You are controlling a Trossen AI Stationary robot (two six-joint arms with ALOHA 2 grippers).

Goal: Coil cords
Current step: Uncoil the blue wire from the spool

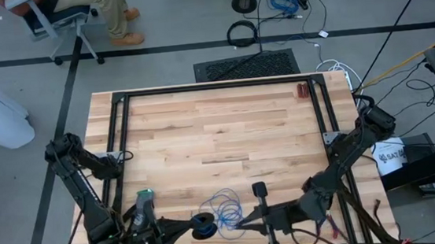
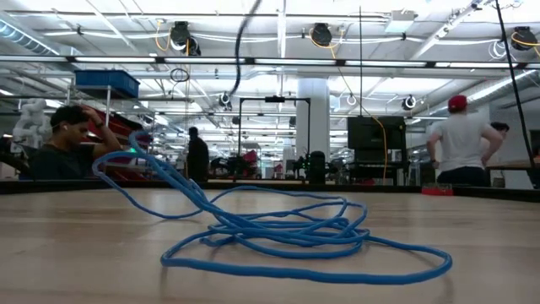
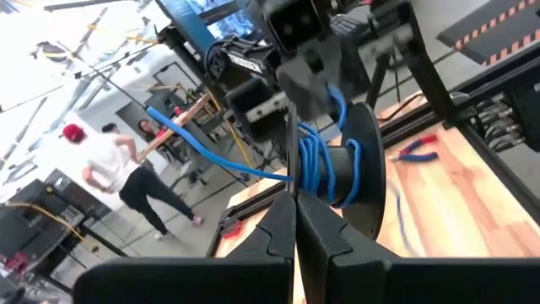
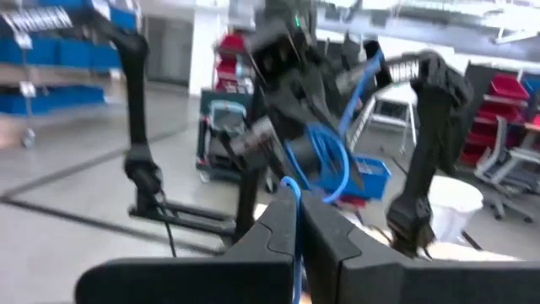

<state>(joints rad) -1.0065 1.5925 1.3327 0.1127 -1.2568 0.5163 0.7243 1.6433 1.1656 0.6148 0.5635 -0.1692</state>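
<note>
A thin blue wire (image 1: 227, 210) lies in loose loops (image 2: 287, 232) on the wooden table near its front edge. Part of it is wound on a small black spool (image 1: 204, 227), which also shows in the left wrist view (image 3: 342, 169). My left gripper (image 1: 193, 227) is shut at the spool, coming from the table's left. My right gripper (image 1: 241, 226) comes from the table's right and is shut on a strand of the wire just right of the spool. In the low view one strand (image 2: 126, 173) rises off the table toward the upper left. My left gripper (image 3: 295, 224) pinches the rim of the spool's near flange (image 3: 291, 173) between its two shut fingers. The fingers lie roughly level and point toward the table's right. The spool's wound core (image 3: 333, 165) stands just beyond the fingertips. My right gripper (image 4: 297, 224) pinches one strand of the blue wire (image 4: 291, 192) between its two fingertips. The fingers lie roughly level and point toward the table's left and the spool (image 4: 316, 160). From the fingers the strand curves on to the spool.
A black metal frame (image 1: 124, 138) runs round the table's back and sides. A small brown object (image 1: 302, 91) lies at the far right corner. Red-and-blue-handled pliers (image 3: 418, 152) lie on the table near its front right corner. People stand and sit in the room beyond.
</note>
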